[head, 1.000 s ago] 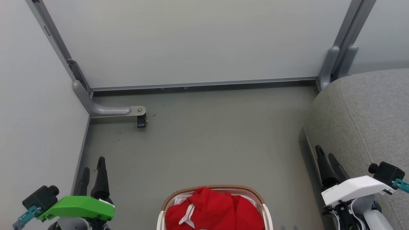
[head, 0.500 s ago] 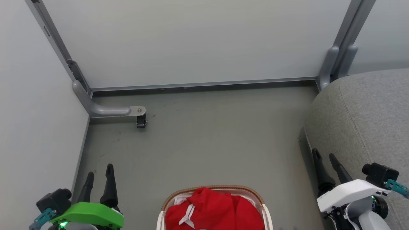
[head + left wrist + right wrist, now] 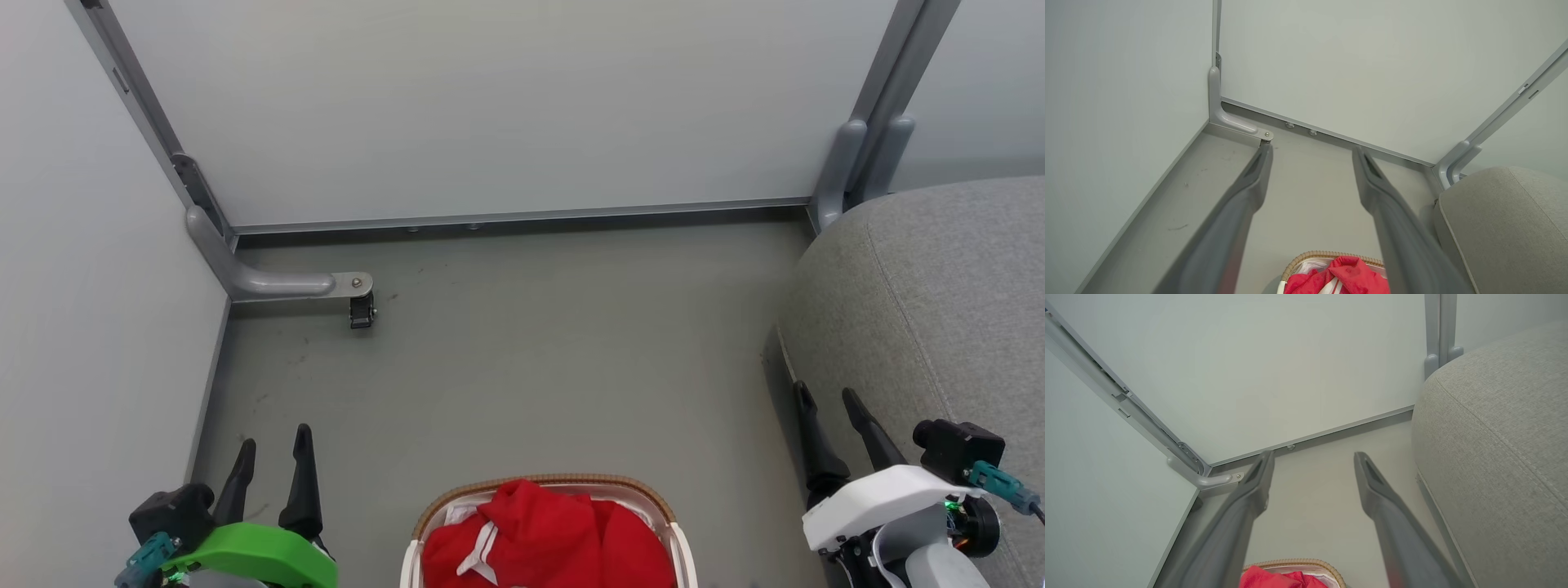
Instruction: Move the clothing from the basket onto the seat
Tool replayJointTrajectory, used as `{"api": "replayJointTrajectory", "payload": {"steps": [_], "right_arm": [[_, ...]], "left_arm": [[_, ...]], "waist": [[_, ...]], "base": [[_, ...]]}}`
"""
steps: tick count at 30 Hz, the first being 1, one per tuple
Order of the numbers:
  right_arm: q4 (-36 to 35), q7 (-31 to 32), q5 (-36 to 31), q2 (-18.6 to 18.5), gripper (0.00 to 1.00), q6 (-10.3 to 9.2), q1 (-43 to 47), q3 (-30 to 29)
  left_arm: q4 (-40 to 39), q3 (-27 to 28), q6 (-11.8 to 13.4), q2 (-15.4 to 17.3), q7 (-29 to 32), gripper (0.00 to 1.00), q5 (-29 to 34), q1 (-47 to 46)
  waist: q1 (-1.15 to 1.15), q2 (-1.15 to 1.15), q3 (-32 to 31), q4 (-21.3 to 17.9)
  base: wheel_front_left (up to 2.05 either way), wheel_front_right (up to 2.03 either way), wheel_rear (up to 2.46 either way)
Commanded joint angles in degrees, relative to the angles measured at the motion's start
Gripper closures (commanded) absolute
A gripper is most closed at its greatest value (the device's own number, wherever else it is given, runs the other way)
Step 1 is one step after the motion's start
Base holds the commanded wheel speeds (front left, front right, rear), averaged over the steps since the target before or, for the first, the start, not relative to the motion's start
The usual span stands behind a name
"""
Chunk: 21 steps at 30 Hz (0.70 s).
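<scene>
The left fingers (image 3: 303, 478) stand parted, with nothing between them but bare floor (image 3: 531, 351). The right fingers (image 3: 816, 453) are spread in the same way and are also empty. Both pairs point forward, toward the pale wall (image 3: 506, 106) ahead.

The basket (image 3: 547, 479) sits on the floor between the two pairs, back from their tips and nearer the wrists. It is to the right of the left fingers and to the left of the right ones, touching neither. The clothing (image 3: 555, 531) is heaped inside it, red with a white stripe showing, and rises about level with the woven rim. A bit of white liner (image 3: 459, 513) peeks out at the edge closest to the left fingers. In each wrist view the basket and clothing lie low between that arm's own fingers, below the tips.

The seat (image 3: 939, 310) is just beside the right fingers on their outer side. Its rounded grey edge runs along them, and in the right wrist view a strip of floor shows between the two. No clothing lies on the seat.

A side wall (image 3: 90, 327) stands close on the outer side of the left fingers. Well ahead of their tips, a grey bracket (image 3: 277, 283) with a small caster (image 3: 362, 310) sits in the corner.
</scene>
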Motion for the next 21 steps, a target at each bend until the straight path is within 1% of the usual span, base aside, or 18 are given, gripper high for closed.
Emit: {"api": "replayJointTrajectory", "payload": {"steps": [1,12,21], "right_arm": [[-0.4,-0.7,-1.8,-0.1,0.0,0.03,-0.1,-0.1],[1.6,-2.1,-8.6,0.2,0.0,0.03,-0.4,-0.9],[4.3,-3.2,-12.9,0.4,0.0,0.02,0.0,-0.6]], "left_arm": [[-0.1,-0.2,-0.2,-0.1,-0.6,0.0,1.9,-0.5],[1.4,0.4,-0.2,-0.5,-2.1,0.0,7.6,-0.9],[2.1,-0.3,-0.2,-0.7,-3.2,0.0,10.6,0.7]], "waist": [[0.0,0.0,0.0,0.0],[0.0,0.0,-0.4,0.0],[0.0,0.0,-0.5,-0.1]], "base": [[0.0,0.0,0.0],[0.0,0.0,0.0],[0.0,0.0,0.0]]}}
